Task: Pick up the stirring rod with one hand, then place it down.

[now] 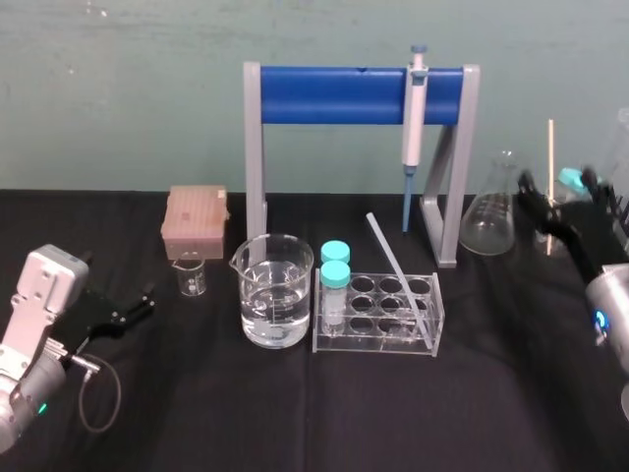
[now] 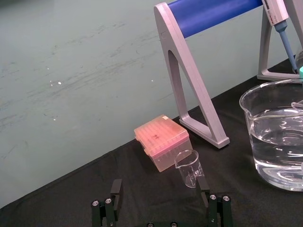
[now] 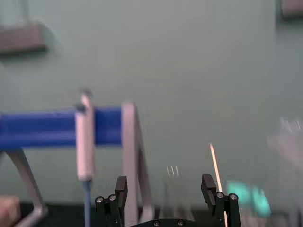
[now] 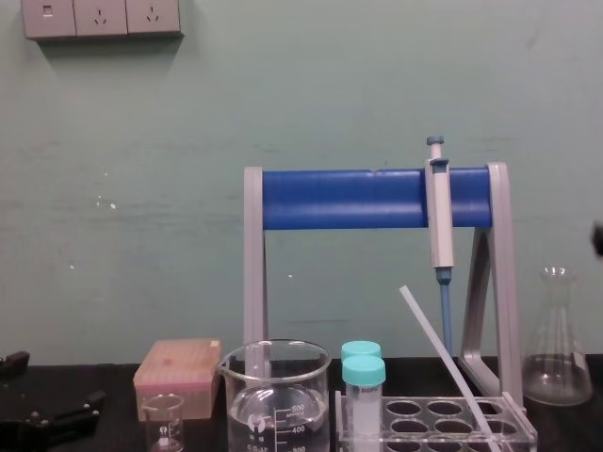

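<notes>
The stirring rod (image 1: 398, 270) is a thin translucent glass rod leaning slantwise in the clear test tube rack (image 1: 432, 334) at the table's middle, its upper end pointing back and left. From the chest view the stirring rod (image 4: 443, 358) rises out of the rack (image 4: 518, 428). My right gripper (image 1: 557, 189) is raised at the far right, well apart from the rod, beside the flask. In the right wrist view the right gripper (image 3: 163, 185) is open with nothing between its fingers. My left gripper (image 1: 123, 287) rests open at the near left of the table, and the left wrist view shows this gripper (image 2: 160, 188) empty.
A large beaker of water (image 1: 275, 290) and two teal-capped tubes (image 1: 335, 270) stand left of the rod. Behind is a blue-barred stand (image 1: 344, 93) holding a pipette (image 1: 415, 108). A small beaker (image 1: 192, 273), a pink tip box (image 1: 195, 221), a flask (image 1: 489, 216) and a thin pale stick (image 1: 550, 182) stand around.
</notes>
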Robot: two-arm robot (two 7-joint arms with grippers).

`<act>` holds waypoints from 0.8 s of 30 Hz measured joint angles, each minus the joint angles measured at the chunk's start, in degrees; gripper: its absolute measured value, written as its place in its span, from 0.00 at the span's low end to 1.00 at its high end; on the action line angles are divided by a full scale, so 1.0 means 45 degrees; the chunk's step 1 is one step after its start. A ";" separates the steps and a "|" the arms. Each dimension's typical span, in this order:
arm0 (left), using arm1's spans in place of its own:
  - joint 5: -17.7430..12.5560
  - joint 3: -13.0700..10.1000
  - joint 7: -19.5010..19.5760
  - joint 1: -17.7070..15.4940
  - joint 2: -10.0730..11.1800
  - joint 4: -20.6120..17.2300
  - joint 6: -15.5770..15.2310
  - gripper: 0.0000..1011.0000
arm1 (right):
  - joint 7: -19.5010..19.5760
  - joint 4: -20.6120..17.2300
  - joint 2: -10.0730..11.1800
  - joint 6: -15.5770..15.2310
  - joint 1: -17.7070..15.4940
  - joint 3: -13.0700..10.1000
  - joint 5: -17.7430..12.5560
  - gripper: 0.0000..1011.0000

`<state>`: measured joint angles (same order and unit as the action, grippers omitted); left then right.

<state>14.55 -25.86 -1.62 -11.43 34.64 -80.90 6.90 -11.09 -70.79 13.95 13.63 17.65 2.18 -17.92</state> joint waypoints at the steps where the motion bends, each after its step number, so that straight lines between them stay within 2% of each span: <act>1: 0.0000 0.0000 0.0000 0.0000 0.0000 0.0000 0.0000 0.99 | 0.0000 0.0000 0.0000 0.0000 0.0000 0.0000 0.0000 0.99; 2: 0.0000 0.0000 0.0000 0.0001 0.0000 0.0000 0.0000 0.99 | 0.0131 -0.0171 -0.0041 -0.0583 -0.0236 -0.0114 -0.0093 0.99; 4: 0.0000 0.0000 0.0000 -0.0001 0.0001 0.0000 0.0000 0.99 | 0.0190 -0.0324 -0.0119 -0.1193 -0.0442 -0.0227 -0.0218 0.99; 7: 0.0000 0.0000 0.0000 0.0000 0.0000 0.0000 0.0000 0.99 | 0.0183 -0.0394 -0.0197 -0.1552 -0.0551 -0.0308 -0.0329 0.99; 24: -0.0001 0.0000 0.0000 0.0000 0.0000 0.0000 0.0001 0.99 | 0.0180 -0.0366 -0.0146 -0.1338 -0.0487 -0.0260 -0.0275 0.99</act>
<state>14.55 -25.86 -1.62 -11.43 34.64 -80.90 6.91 -10.28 -72.44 13.29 7.61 15.46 1.01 -19.15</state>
